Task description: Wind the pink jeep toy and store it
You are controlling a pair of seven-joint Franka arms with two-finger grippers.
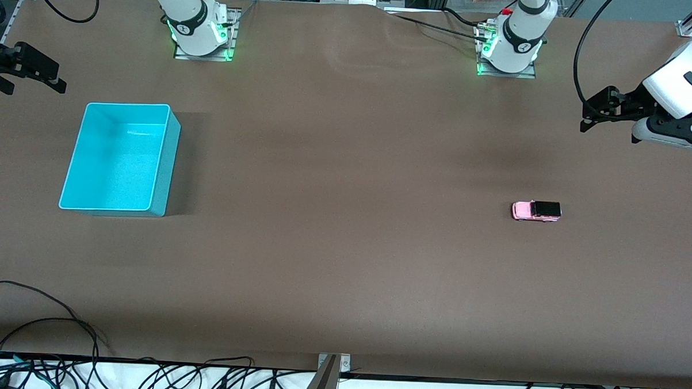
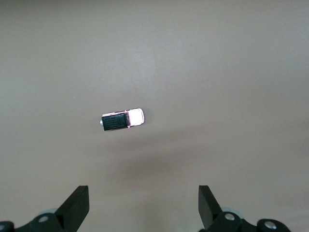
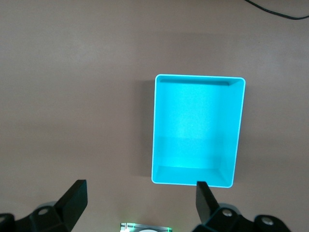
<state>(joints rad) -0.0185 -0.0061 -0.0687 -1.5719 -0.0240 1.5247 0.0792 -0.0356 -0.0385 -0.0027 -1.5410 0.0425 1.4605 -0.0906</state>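
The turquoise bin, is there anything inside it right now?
Nothing: the turquoise bin shows only its bare floor and walls, with no part of the inside covered. The pink jeep toy sits on the table toward the left arm's end.

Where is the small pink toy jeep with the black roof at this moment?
The small pink toy jeep stands alone on the brown table toward the left arm's end, well apart from the turquoise plastic bin at the right arm's end.
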